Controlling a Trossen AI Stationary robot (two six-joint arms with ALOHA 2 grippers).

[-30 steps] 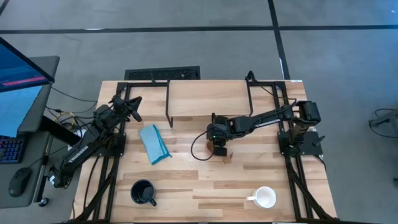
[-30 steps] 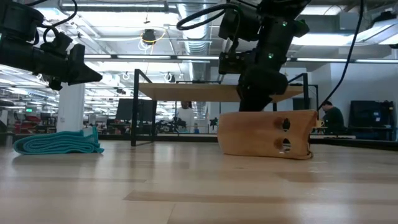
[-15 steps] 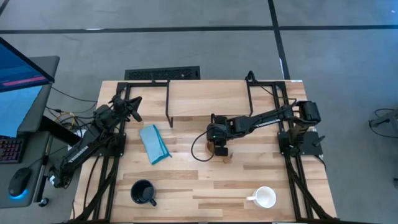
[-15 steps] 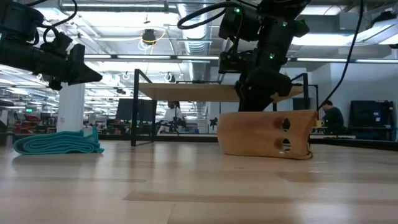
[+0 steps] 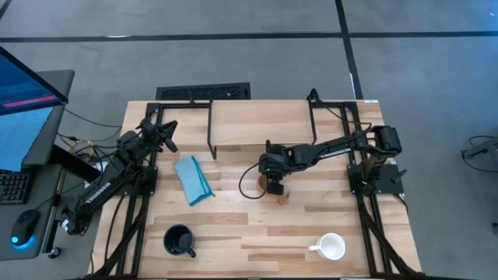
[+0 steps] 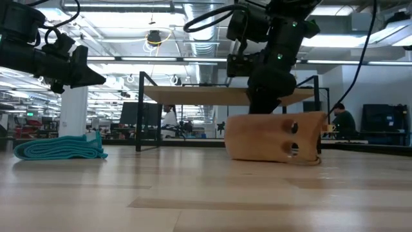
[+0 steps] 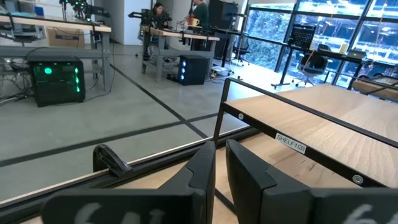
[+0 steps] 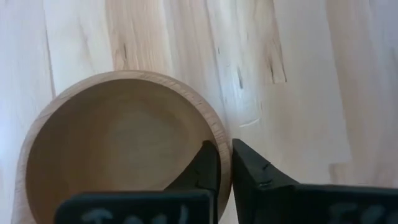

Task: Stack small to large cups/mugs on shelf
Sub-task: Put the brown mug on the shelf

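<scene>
Wooden cup (image 8: 118,143), rim pinched by right fingers (image 8: 205,169), partly cropped; left fingers (image 7: 202,167) nearly closed.

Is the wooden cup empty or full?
Empty. The right wrist view looks into the wooden cup and shows bare wood inside; the right gripper pinches its rim.

Count: 3 handled cups, namely 1 shallow tan wooden cup (image 5: 276,189), 1 dark black mug (image 5: 179,240), 1 white mug (image 5: 331,247). 1 folded blue cloth (image 5: 193,180), 1 low plank-topped wooden shelf on black metal legs (image 5: 261,124). 2 dark robot arms.
</scene>
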